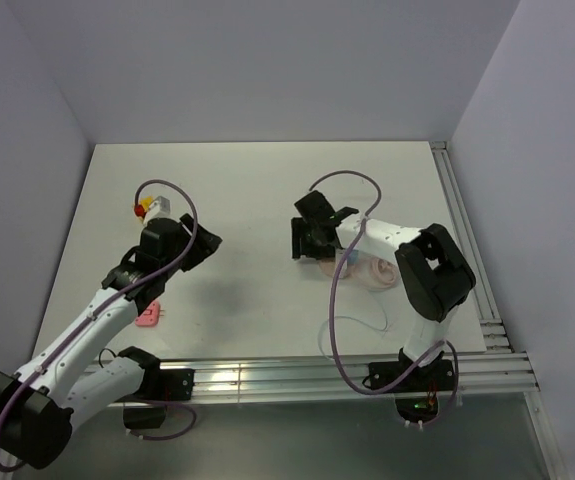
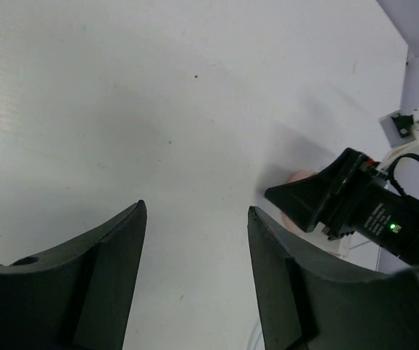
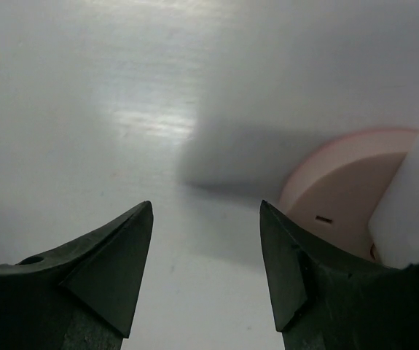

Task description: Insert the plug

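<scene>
I can make out the plug in the top view. A thin white cable (image 1: 359, 322) loops on the table in front of the right arm. My right gripper (image 1: 315, 232) (image 3: 205, 204) hangs open over bare table with nothing between its fingers. Just to its right lies a round pink piece (image 1: 372, 272) (image 3: 340, 191), with a blurred white object (image 3: 415, 200) beside it. My left gripper (image 1: 205, 246) (image 2: 194, 208) is open and empty too, over bare table left of centre. It faces the right gripper (image 2: 355, 200).
The small flat pink plug (image 1: 150, 317) lies by the left arm's forearm. A small white item with yellow and red parts (image 1: 153, 207) sits behind the left gripper. Aluminium rails (image 1: 467, 240) run along the right and near edges. Grey walls enclose the table.
</scene>
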